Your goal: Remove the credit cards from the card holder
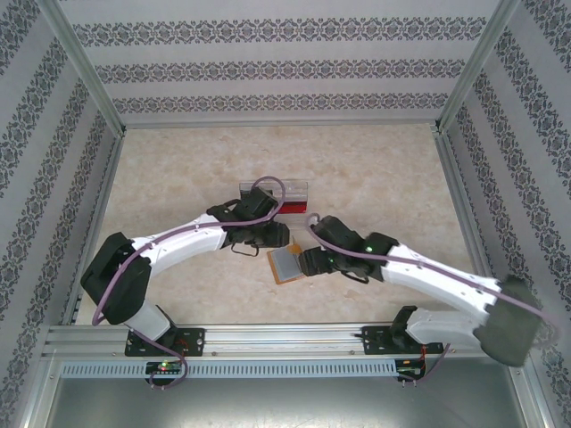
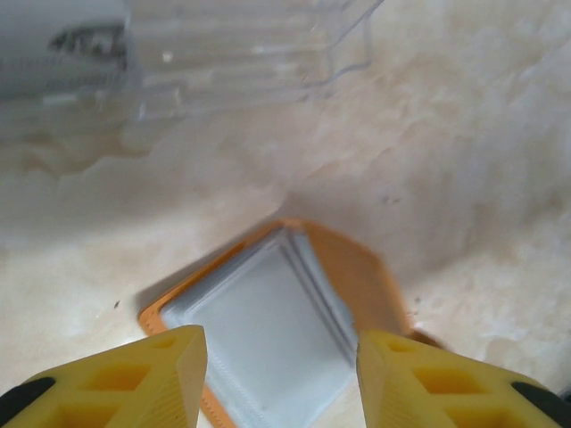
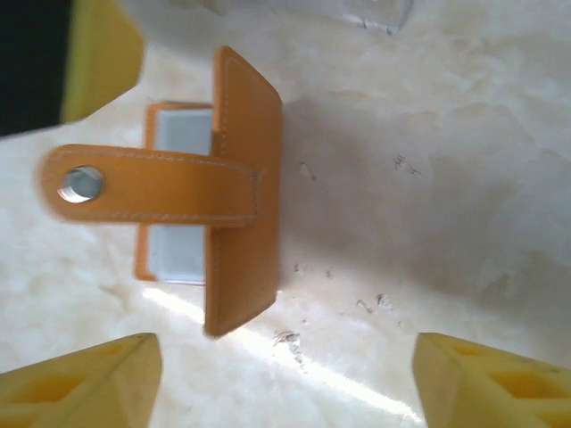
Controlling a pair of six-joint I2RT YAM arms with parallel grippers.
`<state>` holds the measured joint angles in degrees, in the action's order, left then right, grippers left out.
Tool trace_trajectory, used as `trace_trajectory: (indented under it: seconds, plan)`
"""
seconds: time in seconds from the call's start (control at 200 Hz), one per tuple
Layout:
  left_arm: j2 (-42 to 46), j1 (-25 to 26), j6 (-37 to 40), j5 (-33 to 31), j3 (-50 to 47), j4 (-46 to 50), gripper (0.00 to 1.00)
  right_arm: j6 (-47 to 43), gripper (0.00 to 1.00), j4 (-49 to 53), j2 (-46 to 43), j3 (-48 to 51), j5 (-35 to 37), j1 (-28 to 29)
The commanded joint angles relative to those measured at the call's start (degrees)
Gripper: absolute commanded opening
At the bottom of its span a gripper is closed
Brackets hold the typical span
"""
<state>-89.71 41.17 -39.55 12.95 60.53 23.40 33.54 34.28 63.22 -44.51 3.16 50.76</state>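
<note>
The orange-tan card holder [image 1: 285,265] lies open on the marble table between my two grippers. Its grey-blue sleeves [image 2: 268,330] face up and I see no credit card in them. One cover stands up on edge [image 3: 243,187], and its snap strap [image 3: 143,185] reaches over the sleeves. My left gripper [image 2: 281,379] hovers just above the sleeves, open, with nothing between its fingers. To the holder's right, my right gripper [image 3: 285,379] is wide open over bare table. A red credit card [image 1: 288,206] rests at the clear tray behind.
The clear plastic compartment tray [image 2: 232,53] sits just beyond the card holder, with something grey and dark-marked [image 2: 71,40] in it. Patterned walls on metal posts close in the table on three sides. Both yellow fingers of the left gripper [image 3: 103,53] show above the holder.
</note>
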Motion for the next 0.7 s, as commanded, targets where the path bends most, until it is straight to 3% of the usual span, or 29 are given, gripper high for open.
trace_trajectory:
  seconds: [0.0, 0.18, 0.33, 0.535, 0.694]
  plan:
    - [1.4, -0.3, 4.4, -1.2, 3.9, 5.1, 0.49, 5.6, 0.77, -0.3, -7.7, 3.1, 2.1, 0.4]
    - [-3.1, 0.8, 9.8, 2.3, 10.1, 7.6, 0.46, 9.0, 0.7, -0.6, -13.2, 8.9, 3.1, 0.3]
    - [-9.2, 3.9, 13.8, 1.0, 17.1, 11.5, 0.44, 10.8, 0.54, -3.4, -13.6, 12.7, 0.5, 1.1]
    - [-17.7, 5.8, 18.1, 3.4, 23.5, 16.0, 0.4, 13.0, 0.51, -4.4, -16.6, 15.8, 2.0, 1.7]
    - [-21.6, 6.3, 20.2, -0.6, 23.7, 19.6, 0.36, 13.3, 0.51, -4.3, -18.0, 16.4, 1.6, 1.7]
